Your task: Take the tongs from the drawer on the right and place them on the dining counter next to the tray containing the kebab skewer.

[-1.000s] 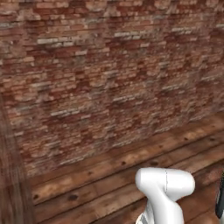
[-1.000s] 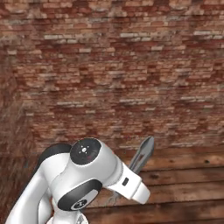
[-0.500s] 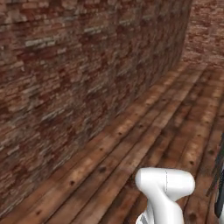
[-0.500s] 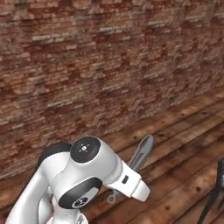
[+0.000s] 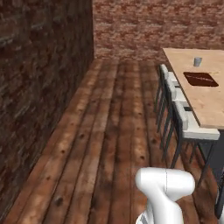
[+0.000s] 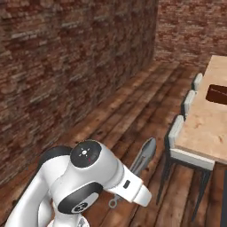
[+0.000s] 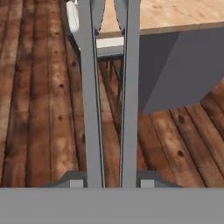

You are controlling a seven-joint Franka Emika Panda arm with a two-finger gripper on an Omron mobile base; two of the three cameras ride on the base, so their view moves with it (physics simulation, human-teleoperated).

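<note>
The base has swung round: where brick wall faced both base cameras a moment ago, the long peach-tan stone dining counter [image 5: 205, 100] now lies ahead, beyond the fingertips. The two dark fingers [image 7: 76, 179] are clamped on the grey metal tongs [image 7: 109, 96], whose arms run forward between them. The shallow dark reddish-brown tray [image 5: 200, 79] sits farther along the counter, so carrying is nearly over.

Home kitchen/dining rm: dining counter [image 5: 205, 98] w/ peach-tan stone top on grey base, row of white-seat stools [image 5: 181, 118] along its edge, dark tray [image 5: 200, 79] & small grey cup [image 5: 197, 61] on top. Red brick walls [image 5: 39, 87], wood plank floor [image 5: 113, 131].
</note>
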